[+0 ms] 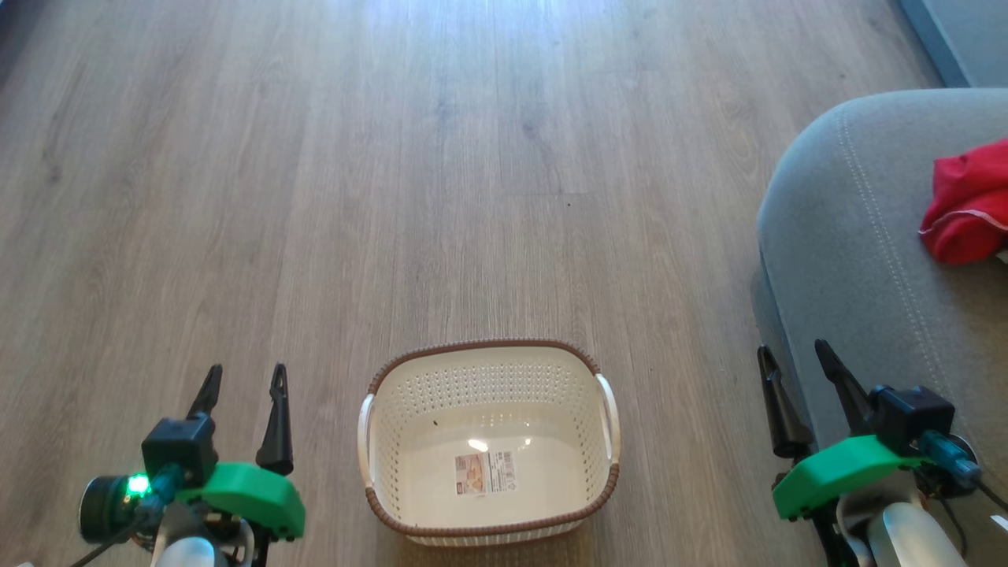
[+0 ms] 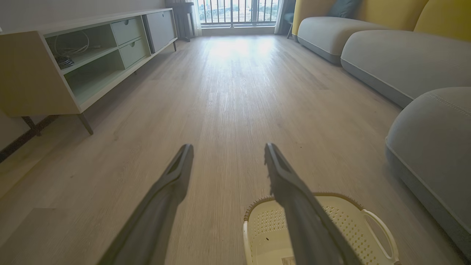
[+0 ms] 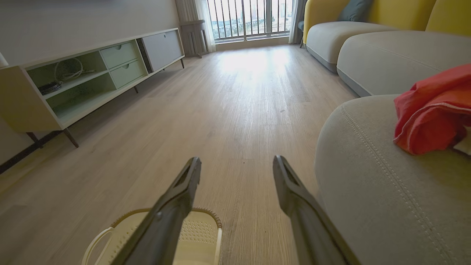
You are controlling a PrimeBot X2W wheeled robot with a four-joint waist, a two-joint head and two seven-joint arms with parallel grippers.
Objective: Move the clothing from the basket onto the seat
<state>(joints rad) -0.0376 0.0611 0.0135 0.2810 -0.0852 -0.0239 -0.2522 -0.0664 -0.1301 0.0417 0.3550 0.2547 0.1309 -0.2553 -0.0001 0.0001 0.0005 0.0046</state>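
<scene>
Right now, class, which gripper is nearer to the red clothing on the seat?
Right. The right gripper is beside the seat that holds the clothing; the left gripper is on the far side of the basket.

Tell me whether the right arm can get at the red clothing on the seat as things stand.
Probably yes. The right gripper is open at the edge of the seat, and only bare cushion lies between it and the clothing; nothing stands in the way.

Plastic basket, cloth seat, wood-grain floor
</scene>
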